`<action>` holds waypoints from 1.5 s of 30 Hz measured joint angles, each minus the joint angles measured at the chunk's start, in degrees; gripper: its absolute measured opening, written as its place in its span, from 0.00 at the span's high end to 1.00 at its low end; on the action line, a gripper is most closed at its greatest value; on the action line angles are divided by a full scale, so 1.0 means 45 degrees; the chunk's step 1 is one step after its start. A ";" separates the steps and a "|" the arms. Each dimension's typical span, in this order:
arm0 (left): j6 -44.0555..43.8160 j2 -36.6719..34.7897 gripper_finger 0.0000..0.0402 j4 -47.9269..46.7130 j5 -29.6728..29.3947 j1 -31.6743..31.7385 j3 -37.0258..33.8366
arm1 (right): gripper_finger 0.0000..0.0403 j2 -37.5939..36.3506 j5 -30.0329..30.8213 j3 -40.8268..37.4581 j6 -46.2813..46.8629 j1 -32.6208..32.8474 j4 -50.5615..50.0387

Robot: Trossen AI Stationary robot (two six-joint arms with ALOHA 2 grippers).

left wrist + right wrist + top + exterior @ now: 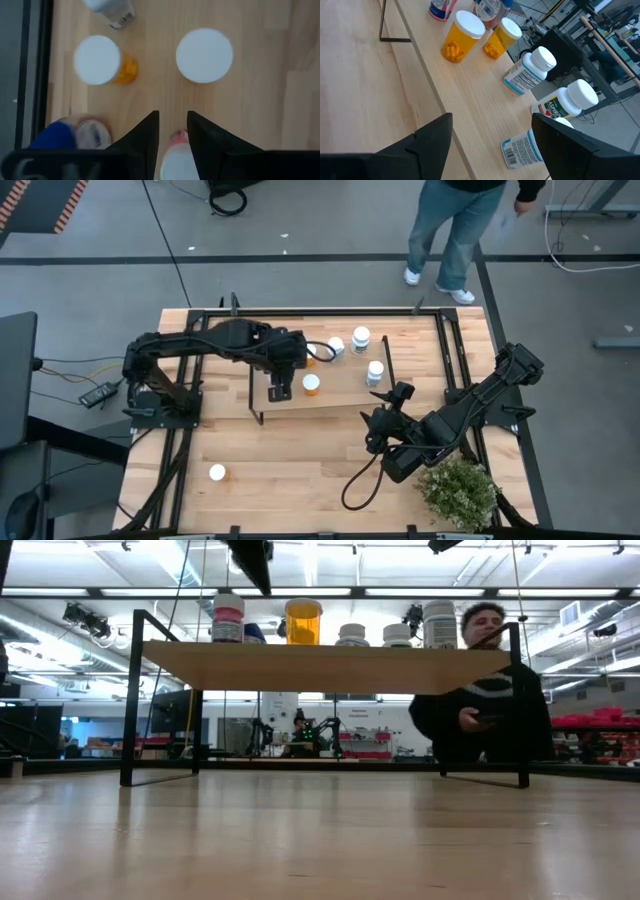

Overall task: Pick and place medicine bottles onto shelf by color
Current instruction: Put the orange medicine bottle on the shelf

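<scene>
The left gripper [283, 388] hovers over a pink-bodied bottle [178, 159] at the shelf's [340, 402] nine o'clock end. The right gripper [383, 418] hangs released off the front edge, over bare, smooth tabletop [300, 450].

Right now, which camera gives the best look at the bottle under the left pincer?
Left wrist view: the pinkish bottle sits beneath the left pincer's fingers. The high view hides it under the arm; the low view shows it standing at the shelf's left end; the right wrist view only its base.
</scene>
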 joint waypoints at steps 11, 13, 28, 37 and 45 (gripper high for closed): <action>-0.2271 -0.0011 0.73 -0.2392 0.1080 -0.1272 0.2241 | 0.30 0.0000 -0.0188 0.0000 -0.0012 0.0005 -0.0010; -0.3036 -0.0011 0.72 -0.3008 0.1321 -0.1859 0.2039 | 0.30 0.0000 -0.0233 0.0000 -0.0012 0.0003 -0.0005; -0.8939 -0.0004 0.47 -0.3719 0.1669 -0.7079 -0.0693 | 0.30 0.0000 -0.0398 0.0000 0.0080 0.0092 0.0046; -1.1613 -0.0098 0.34 -0.3411 0.3147 -0.9083 -0.3463 | 0.30 0.0000 -0.0393 0.0000 0.0352 0.0340 0.0063; -1.3271 -0.0098 0.33 -0.1343 0.3173 -1.0303 -0.4700 | 0.30 0.0000 -0.0384 0.0000 0.0371 0.0325 0.0072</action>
